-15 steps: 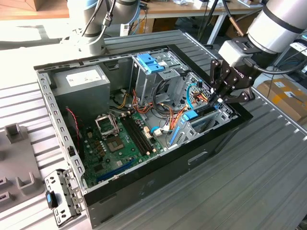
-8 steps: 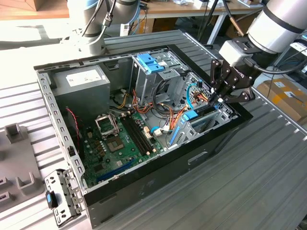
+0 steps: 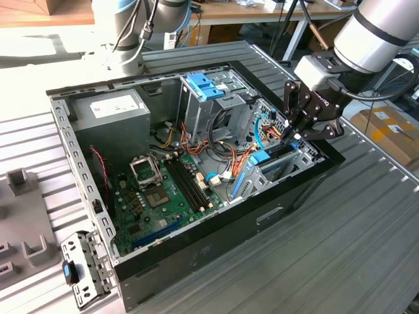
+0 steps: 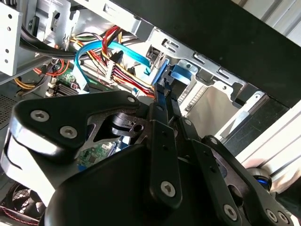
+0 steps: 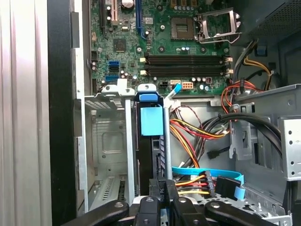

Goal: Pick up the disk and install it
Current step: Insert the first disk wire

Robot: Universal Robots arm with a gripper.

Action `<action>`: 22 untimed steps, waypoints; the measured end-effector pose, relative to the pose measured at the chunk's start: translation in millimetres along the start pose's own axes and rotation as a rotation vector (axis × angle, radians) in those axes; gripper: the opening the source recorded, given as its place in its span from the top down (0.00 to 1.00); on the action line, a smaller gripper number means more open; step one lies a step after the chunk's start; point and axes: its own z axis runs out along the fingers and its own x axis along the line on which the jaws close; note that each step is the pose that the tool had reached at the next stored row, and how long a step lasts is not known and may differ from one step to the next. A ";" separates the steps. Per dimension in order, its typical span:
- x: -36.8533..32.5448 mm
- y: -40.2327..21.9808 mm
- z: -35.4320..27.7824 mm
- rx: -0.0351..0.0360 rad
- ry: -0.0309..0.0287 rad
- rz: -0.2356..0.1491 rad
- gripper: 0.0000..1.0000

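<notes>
We saw the arm angled down at the case's three o'clock edge, its gripper (image 3: 296, 134) narrowed, seemingly pinching the disk (image 5: 151, 141), which stood on edge in the metal bay (image 5: 108, 141) by the motherboard (image 3: 167, 190).

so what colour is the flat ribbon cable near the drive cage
Light blue flat ribbon cable, clearest in the second wrist view.

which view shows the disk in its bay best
The first wrist view: the disk stands edge-on in the drive cage slot, blue rail along its edge, gripper at its near end. The exterior view shows just a blue-railed sliver in the cage. The second wrist view shows mostly fingers.
</notes>
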 end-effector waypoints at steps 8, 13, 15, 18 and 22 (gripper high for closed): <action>0.8 0.8 7.9 0.0000 0.0009 0.000 0.83; 1.2 1.7 10.9 0.0002 0.0005 0.000 0.83; 1.3 2.6 11.8 0.0000 -0.0010 0.000 0.83; 1.2 2.7 11.4 0.0001 0.0004 0.000 0.83; 1.3 2.7 11.7 0.0000 0.0001 0.000 0.83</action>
